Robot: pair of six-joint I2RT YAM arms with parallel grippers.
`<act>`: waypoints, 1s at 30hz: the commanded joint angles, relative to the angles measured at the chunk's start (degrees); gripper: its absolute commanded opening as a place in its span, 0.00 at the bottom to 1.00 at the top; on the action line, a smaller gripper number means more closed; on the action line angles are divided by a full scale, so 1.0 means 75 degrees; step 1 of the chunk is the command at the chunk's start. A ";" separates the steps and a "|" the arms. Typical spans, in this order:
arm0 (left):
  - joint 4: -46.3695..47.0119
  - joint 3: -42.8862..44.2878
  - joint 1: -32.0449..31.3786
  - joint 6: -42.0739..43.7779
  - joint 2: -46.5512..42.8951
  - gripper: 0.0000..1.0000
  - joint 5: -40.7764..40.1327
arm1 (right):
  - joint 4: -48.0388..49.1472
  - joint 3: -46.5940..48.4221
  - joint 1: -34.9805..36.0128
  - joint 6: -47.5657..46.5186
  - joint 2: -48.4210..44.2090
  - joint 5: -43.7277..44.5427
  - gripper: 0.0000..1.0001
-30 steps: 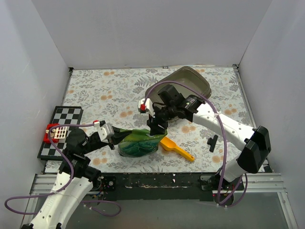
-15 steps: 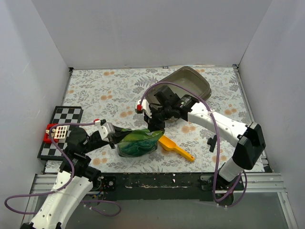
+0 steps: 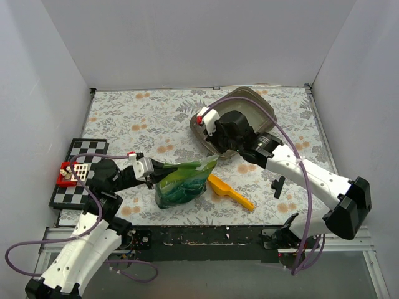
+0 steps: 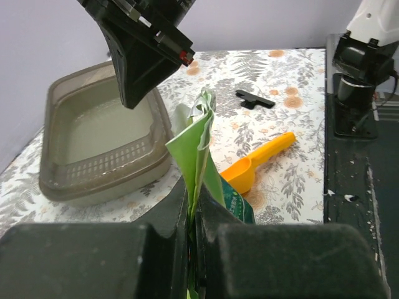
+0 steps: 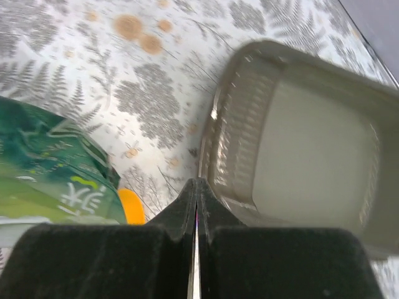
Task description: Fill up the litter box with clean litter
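The grey-brown litter box [image 3: 265, 111] [image 4: 93, 180] [image 5: 232, 143] lies at the back right, its pale floor bare as far as I can see. No clean litter shows. A green glossy bag [image 3: 184, 184] [image 4: 201, 140] [image 5: 50, 174] stands upright near the front. My left gripper [image 3: 151, 172] [image 4: 194, 212] is shut on the bag's folded left edge. My right gripper [image 3: 215, 140] [image 5: 196, 182] is shut and hangs above the box's near-left rim, apart from the bag. A thin pale sliver shows between its pads; I cannot tell what it is.
An orange scoop [image 3: 230, 193] [image 4: 262, 159] [image 5: 132, 208] lies right of the bag. A black clip [image 3: 278, 185] [image 4: 252, 98] lies further right. A checkered board [image 3: 84, 159] carrying a red block [image 3: 65, 176] sits at the left edge. White walls enclose the table.
My right gripper shut at the bag's top, then rose and drew back toward the litter box. The bag now stands more upright with its top corner raised. The left gripper kept its grip.
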 commanded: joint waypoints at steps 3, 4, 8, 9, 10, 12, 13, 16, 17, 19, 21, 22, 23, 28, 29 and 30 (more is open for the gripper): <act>0.0904 0.0637 -0.0026 0.0264 0.1095 0.00 0.1490 | 0.0689 -0.1011 -0.0016 0.0896 -0.1191 0.1657 0.01; 0.0916 0.0730 -0.0026 0.0229 0.1213 0.00 0.1620 | 0.0723 -0.1117 -0.0016 0.0896 -0.1378 0.1552 0.01; 0.0473 0.0883 -0.0026 0.0473 0.1016 0.00 0.1376 | 0.0421 -0.0990 -0.0016 0.0709 -0.1848 0.0523 0.01; 0.0308 0.0860 -0.0026 0.0602 0.0911 0.00 0.1154 | 0.0106 -0.0734 -0.0016 0.0674 -0.1837 0.0090 0.01; 0.0214 0.0848 -0.0026 0.0673 0.0782 0.00 0.1013 | -0.0211 -0.0499 -0.0016 0.0639 -0.1767 -0.0355 0.01; 0.0120 0.0836 -0.0037 0.0708 0.0606 0.00 0.0825 | -0.0774 -0.0077 -0.0016 0.0603 -0.1557 -0.1164 0.01; 0.0050 0.0836 -0.0026 0.0732 0.0547 0.00 0.0766 | -0.0997 0.0111 -0.0016 0.0568 -0.1428 -0.1516 0.01; -0.0080 0.0778 -0.0026 0.0791 0.0476 0.00 0.0602 | -0.1268 0.0405 -0.0016 0.0428 -0.1088 -0.2045 0.01; -0.0091 0.0743 -0.0026 0.0779 0.0430 0.00 0.0567 | -0.1326 0.0475 -0.0016 0.0381 -0.0994 -0.2163 0.01; -0.0022 0.0649 -0.0026 0.0733 0.0359 0.00 0.0520 | -0.1525 0.0639 -0.0016 0.0310 -0.0760 -0.2456 0.01; 0.0153 0.0556 -0.0026 0.0639 0.0335 0.00 0.0438 | -0.1643 0.0722 -0.0016 0.0299 -0.0619 -0.2679 0.01; 0.0224 0.0520 -0.0026 0.0604 0.0347 0.00 0.0426 | -0.1690 0.0734 -0.0016 0.0298 -0.0560 -0.2749 0.01; 0.0294 0.0497 -0.0026 0.0580 0.0382 0.00 0.0426 | -0.1714 0.0722 -0.0016 0.0310 -0.0537 -0.2808 0.01; 0.0517 0.0415 -0.0026 0.0498 0.0511 0.00 0.0426 | -0.1737 0.0523 -0.0016 0.0357 -0.0490 -0.3054 0.01; 0.0576 0.0391 -0.0026 0.0475 0.0534 0.00 0.0426 | -0.1726 0.0500 -0.0016 0.0380 -0.0466 -0.3066 0.01; 0.0646 0.0379 -0.0026 0.0440 0.0558 0.00 0.0437 | -0.1679 0.0441 -0.0016 0.0404 -0.0466 -0.3101 0.01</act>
